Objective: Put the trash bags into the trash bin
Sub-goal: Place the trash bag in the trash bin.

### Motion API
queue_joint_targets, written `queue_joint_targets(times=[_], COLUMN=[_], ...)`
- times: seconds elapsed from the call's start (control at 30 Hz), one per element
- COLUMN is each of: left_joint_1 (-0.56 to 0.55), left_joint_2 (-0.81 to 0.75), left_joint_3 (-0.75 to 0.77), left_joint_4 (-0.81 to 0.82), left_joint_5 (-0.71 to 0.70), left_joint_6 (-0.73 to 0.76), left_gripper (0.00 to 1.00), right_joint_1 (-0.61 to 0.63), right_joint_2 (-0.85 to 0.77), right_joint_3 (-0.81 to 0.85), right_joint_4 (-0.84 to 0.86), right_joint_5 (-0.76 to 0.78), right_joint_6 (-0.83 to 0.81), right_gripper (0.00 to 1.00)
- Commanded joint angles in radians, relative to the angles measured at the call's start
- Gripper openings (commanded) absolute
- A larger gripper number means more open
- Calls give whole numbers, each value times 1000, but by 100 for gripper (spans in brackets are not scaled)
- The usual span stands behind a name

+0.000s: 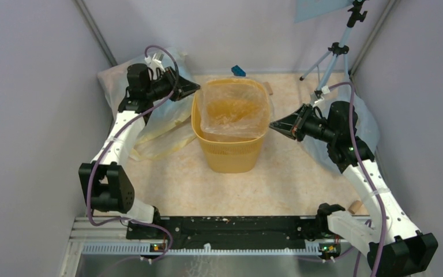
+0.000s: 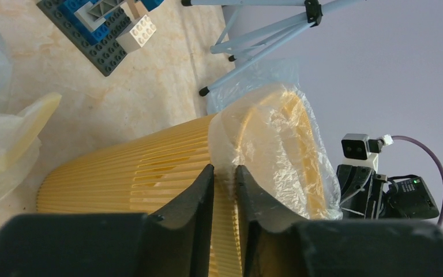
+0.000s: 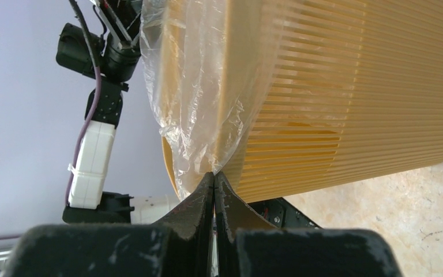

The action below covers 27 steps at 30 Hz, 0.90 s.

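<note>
Over the trash bin (image 1: 231,153) drapes the trash bag (image 1: 233,109), my right fingers (image 3: 199,202) clamped on its film (left fingers (image 2: 199,190) slightly parted). Tugging harder could tear it or tip the bin.

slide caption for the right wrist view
Right fingers pinch the clear bag by its edge where it drapes over the yellow bin rim.
</note>
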Motion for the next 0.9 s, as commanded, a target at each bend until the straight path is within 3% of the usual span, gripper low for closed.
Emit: queue_joint_targets(times=[0.0,0.13,0.37,0.87], left_joint_1=[-14,-14,-4,93], left_joint_2=[12,2,-7,-96], left_joint_3=[63,64,58,-218], left_joint_4=[-23,-35,-4,301], left_joint_5=[8,-5,39,184], left_joint_6=[66,90,43,-193], left_gripper=[18,1,0,0], right_joint_1=[-3,-3,-2,-4], right_joint_2=[6,7,6,30], right_joint_3=[-15,-15,-21,-82], right_joint_4=[-8,-10,-32,-32], right_joint_5=[2,3,10,-12], right_joint_6=[-9,-7,-6,14], right_gripper=[0,0,0,0])
